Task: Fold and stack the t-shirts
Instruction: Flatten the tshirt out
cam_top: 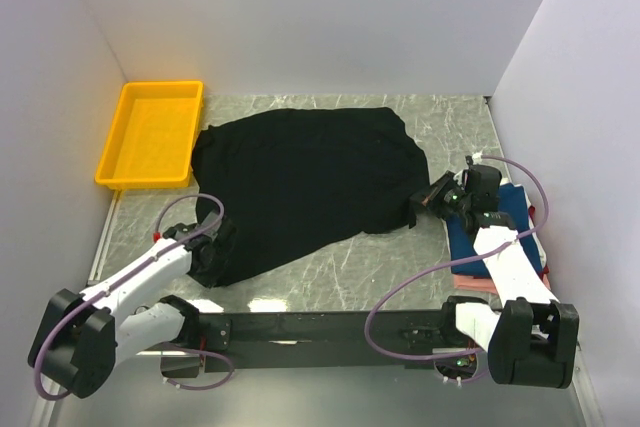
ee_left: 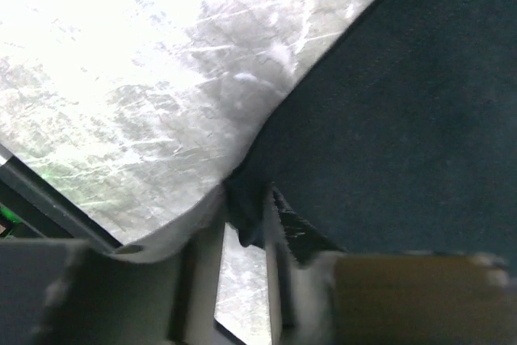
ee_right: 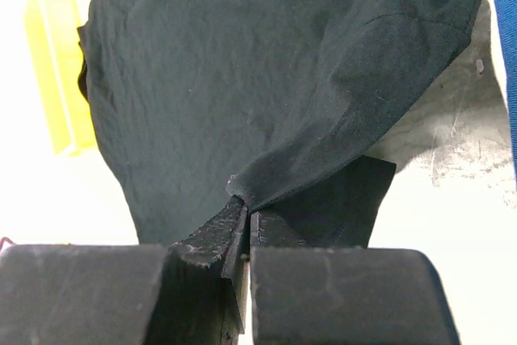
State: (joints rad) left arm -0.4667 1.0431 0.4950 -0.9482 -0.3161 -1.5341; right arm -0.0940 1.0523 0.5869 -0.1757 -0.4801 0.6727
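Note:
The large black t-shirt (cam_top: 305, 182) lies spread across the middle of the table. My left gripper (cam_top: 212, 239) is closing on its near left corner; the left wrist view shows a dark tuft of the black t-shirt (ee_left: 246, 214) between the pale fingers (ee_left: 284, 228). My right gripper (cam_top: 428, 197) is shut on the shirt's right edge, and the right wrist view shows the black t-shirt's sleeve (ee_right: 339, 131) clamped at the fingertips (ee_right: 279, 228). A folded navy blue t-shirt (cam_top: 505, 212) lies on a pink/red one (cam_top: 470, 285) under the right arm.
A yellow plastic tray (cam_top: 150, 134) stands at the back left, touching the left wall. White walls close in the left, back and right. The dark base bar (cam_top: 330, 327) of the arms runs along the near edge.

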